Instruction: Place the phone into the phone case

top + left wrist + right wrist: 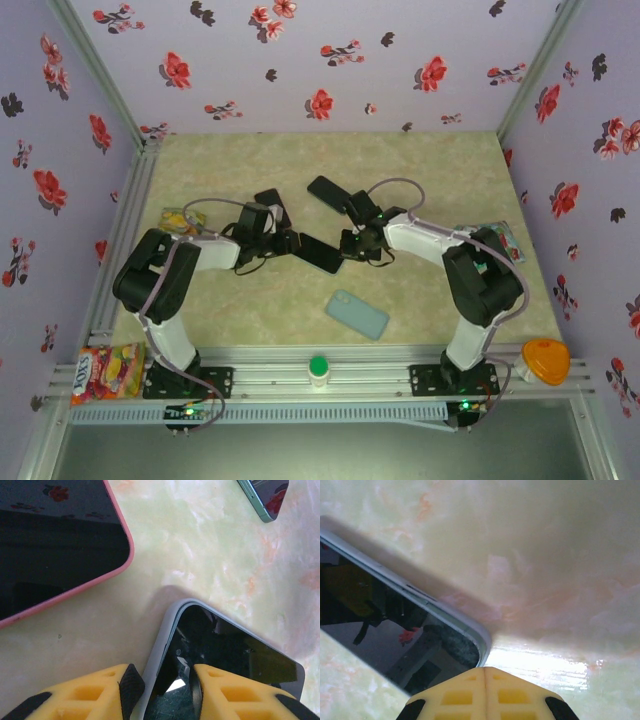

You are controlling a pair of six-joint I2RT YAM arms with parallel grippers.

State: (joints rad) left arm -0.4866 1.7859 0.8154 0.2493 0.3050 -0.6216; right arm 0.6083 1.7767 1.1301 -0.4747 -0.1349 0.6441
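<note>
Marbled table (430,170), left tool (162,682) partly open at phone (235,650) edge, right tool (485,672) closed (empty), pink-rimmed phone (55,545) near.

Lilac walls (330,60) printed with red flowers enclose a pale marbled tabletop (440,180).

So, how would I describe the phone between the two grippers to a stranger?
On the beige table inside the flowered walls, look at the middle. The phone is there, between the left gripper, partly open at its edge, and the shut right gripper at its corner. Its rim is grey; the neighbouring phone has a pink one.
</note>
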